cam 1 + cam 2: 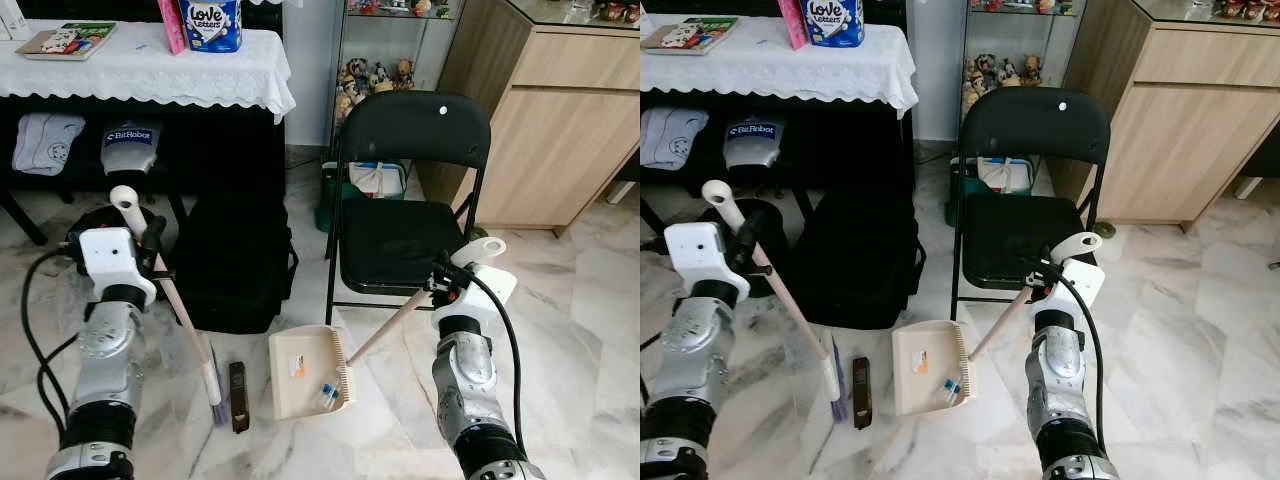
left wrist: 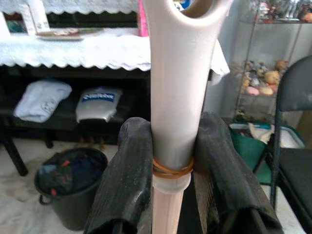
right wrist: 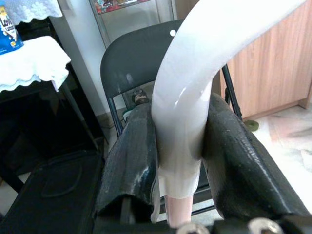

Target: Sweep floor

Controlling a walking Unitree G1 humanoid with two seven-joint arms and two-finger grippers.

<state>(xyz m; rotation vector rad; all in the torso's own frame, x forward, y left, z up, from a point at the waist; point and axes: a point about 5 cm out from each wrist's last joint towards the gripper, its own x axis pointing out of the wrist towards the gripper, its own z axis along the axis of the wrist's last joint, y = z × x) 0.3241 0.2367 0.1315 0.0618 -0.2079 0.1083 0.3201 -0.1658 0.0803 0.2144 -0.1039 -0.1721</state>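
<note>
Head stereo pair looking forward and down at the floor, chair (image 1: 410,190) at 1 o'clock in both, wrist cameras close behind clamped handles, facing forward, left sharing the table (image 2: 73,51), right the chair.

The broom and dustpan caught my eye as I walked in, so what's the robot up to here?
It is sweeping the marble floor. The left gripper is shut on the broom, whose bristles rest on the floor beside a dark flat object. The right gripper is shut on the dustpan handle; the pan sits on the floor in front of the black folding chair, with a few small bits of litter already in it.
</note>
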